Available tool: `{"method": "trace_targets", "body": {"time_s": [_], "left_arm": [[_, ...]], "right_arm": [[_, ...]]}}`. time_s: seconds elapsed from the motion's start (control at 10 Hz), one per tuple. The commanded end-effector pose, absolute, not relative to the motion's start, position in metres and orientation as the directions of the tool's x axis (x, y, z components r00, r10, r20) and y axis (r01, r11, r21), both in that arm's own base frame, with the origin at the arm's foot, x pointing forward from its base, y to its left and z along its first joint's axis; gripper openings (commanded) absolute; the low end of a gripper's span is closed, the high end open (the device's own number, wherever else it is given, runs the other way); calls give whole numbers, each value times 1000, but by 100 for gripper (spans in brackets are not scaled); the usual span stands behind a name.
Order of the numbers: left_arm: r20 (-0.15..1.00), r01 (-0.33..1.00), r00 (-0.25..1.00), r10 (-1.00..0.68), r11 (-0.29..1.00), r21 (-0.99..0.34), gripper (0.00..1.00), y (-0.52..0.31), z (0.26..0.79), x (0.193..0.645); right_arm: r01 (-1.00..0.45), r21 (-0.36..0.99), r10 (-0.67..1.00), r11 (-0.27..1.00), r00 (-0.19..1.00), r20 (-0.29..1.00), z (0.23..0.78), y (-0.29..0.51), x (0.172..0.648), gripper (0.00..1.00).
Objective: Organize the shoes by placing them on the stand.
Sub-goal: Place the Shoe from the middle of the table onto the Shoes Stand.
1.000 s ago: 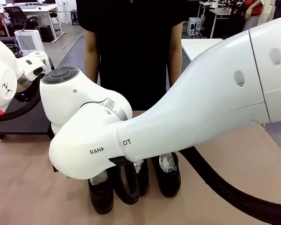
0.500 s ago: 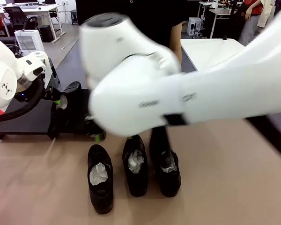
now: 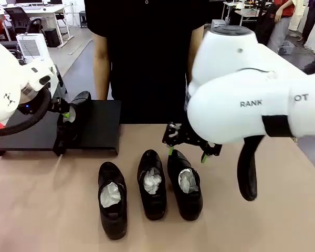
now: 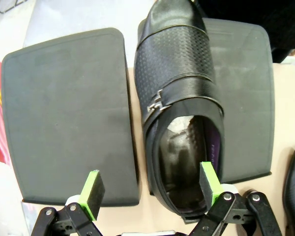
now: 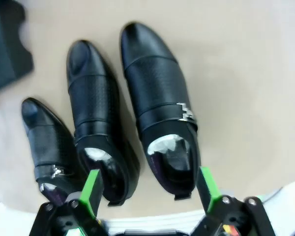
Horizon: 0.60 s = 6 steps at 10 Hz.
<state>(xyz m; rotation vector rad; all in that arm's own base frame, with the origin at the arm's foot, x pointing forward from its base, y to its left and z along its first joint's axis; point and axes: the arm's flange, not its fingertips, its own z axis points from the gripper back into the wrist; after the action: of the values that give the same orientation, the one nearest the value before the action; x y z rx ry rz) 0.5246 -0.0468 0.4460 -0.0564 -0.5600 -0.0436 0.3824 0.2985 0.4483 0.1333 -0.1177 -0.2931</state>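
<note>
**A:** Status. The placed shoe [image 4: 179,93] lies on the stand [image 4: 64,113], toe away from the robot, along the seam between the stand's two panels. Its heel hangs past the near edge. The other three shoes [image 3: 152,207] sit in a close row on the surface [image 3: 42,210], toes toward the person [image 3: 147,52].

**B:** Tools?

**A:** Left tool [image 4: 152,189]: spread wide at the heel of the placed shoe, gripping nothing. One pad [image 4: 210,179] overlaps the heel collar in the wrist view; contact cannot be told. Right tool [image 5: 148,191]: also spread and empty, above the row near the right-end shoe [image 5: 160,108].

**B:** What could go wrong?

**A:** Judgement only.
1. Placed shoe: with a sloped top and an overhanging heel, a nudge from that pad when the left arm pulls off could slide the shoe down onto the surface.
2. Right pick: the middle shoe [image 5: 96,118] stands just beside the target. In the wrist view both heels fall between the pads, and the far green pad [image 5: 91,191] sits at the middle shoe's outer side. Descending like this could pinch two heels at once, or drag the neighbour along.
3. Grip: the leather is glossy and there is only paper stuffing [image 3: 151,181] inside. A pinch on the collar could slip, or fold the collar in.

**B:** And the stand itself?

**A:** If both arms work at it together, they may crowd each other around the placed shoe.
</note>
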Motion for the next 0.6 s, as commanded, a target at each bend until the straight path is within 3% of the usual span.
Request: {"method": "trace_targets", "body": {"time_s": [0.0, 0.1, 0.3, 0.4, 0.5], "left_arm": [[572, 44, 819, -31, 999, -8, 100, -66, 464, 506], [602, 59, 797, -50, 998, 5, 100, -74, 474, 501], [597, 27, 803, 10, 998, -54, 100, -98, 491, 485], [413, -49, 904, 108, 987, -151, 100, -114, 488, 473], [271, -96, 953, 138, 982, -162, 100, -123, 480, 464]], "right_arm": [[351, 234, -384, 907, 916, 114, 449, 297, 369, 100], [280, 148, -295, 949, 951, 96, 448, 299, 382, 100], [280, 148, -295, 949, 951, 96, 448, 299, 382, 100], [280, 148, -295, 949, 951, 96, 448, 299, 382, 100], [280, 148, -295, 949, 951, 96, 448, 299, 382, 100]]}}
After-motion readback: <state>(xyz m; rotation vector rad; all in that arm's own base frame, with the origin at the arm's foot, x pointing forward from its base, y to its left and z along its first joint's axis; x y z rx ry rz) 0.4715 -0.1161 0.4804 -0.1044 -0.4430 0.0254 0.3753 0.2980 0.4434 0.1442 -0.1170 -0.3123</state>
